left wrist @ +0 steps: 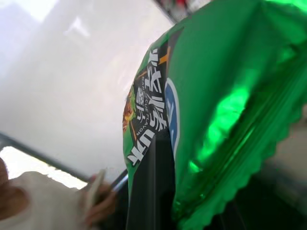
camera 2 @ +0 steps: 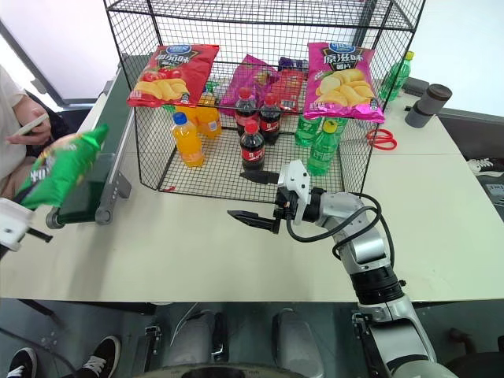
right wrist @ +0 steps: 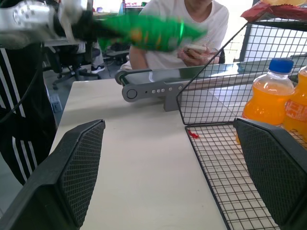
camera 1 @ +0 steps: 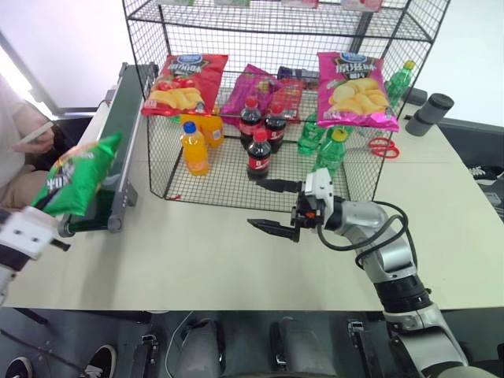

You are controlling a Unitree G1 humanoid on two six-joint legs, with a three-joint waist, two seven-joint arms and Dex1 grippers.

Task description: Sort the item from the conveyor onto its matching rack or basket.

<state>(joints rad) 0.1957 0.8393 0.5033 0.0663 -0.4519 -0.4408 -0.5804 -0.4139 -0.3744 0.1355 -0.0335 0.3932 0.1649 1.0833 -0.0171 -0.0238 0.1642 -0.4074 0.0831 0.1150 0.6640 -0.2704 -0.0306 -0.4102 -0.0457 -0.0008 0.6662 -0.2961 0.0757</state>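
The item, a glossy green crisps bag [camera 1: 79, 175], hangs tilted in the air over the near end of the conveyor [camera 1: 120, 130], a dark green belt with pale rails. My left gripper [camera 1: 57, 211] is shut on the bag's lower edge, at the table's left side. In the left wrist view the bag [left wrist: 216, 96] is close up, with its crimped edge between the fingers. My right gripper [camera 1: 276, 206] is open and empty, pointing left above the table just in front of the black wire rack [camera 1: 153, 94]. The right wrist view shows both padded fingers [right wrist: 81, 163] wide apart.
On the rack lie a red crisps bag [camera 1: 183, 83] and pink bags [camera 1: 354, 90], with orange drink bottles [camera 1: 194, 148], cola bottles [camera 1: 259, 154] and green bottles [camera 1: 331, 150] below. Red scissors [camera 1: 383, 146] and a grey cylinder [camera 1: 431, 112] lie right of it. A person [camera 1: 20, 146] sits beside the conveyor.
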